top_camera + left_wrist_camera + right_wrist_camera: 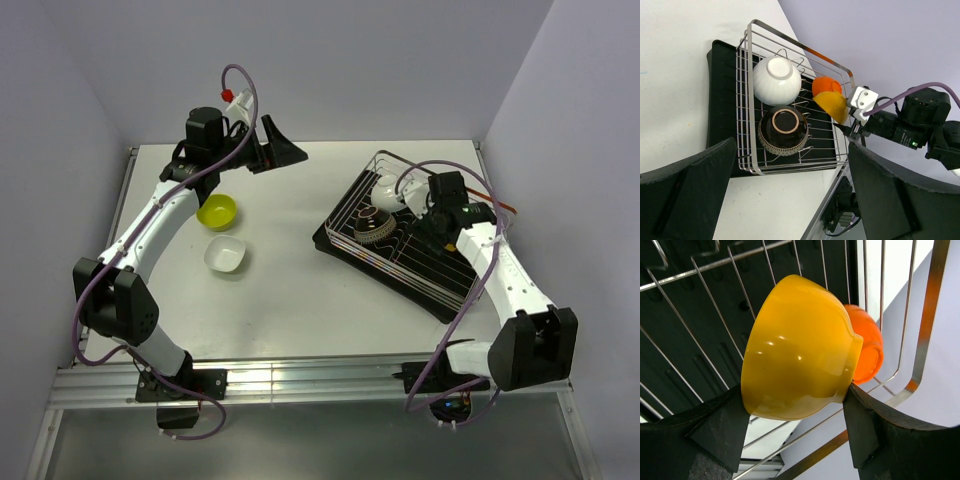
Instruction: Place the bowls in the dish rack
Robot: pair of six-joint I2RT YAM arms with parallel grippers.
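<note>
**Kid:** What have you got?

**Me:** My right gripper (795,412) is pinching a yellow bowl (800,345). It is tipped on its side, low over the dish rack (747,100). The orange bowl (867,345) sits right behind it. I cannot tell if they touch.

**Kid:** How do you set it down well?

**Me:** I think I should go down slowly. I would slip the rim between two wires, beside the orange one and not on top of it. I would let go only when the wires carry it.

**Kid:** How are your arms?

**Me:** Seen from above, my right arm (500,270) is bent and reaches toward 11 o'clock, over the rack at 3 o'clock on the table (300,290). My left arm (150,225) stretches toward 12 o'clock. My left gripper (275,148) is spread wide and holds nothing.

**Kid:** What is left?

**Me:** A lime green bowl (217,211) and a white bowl (225,254), at 9 o'clock.
</note>
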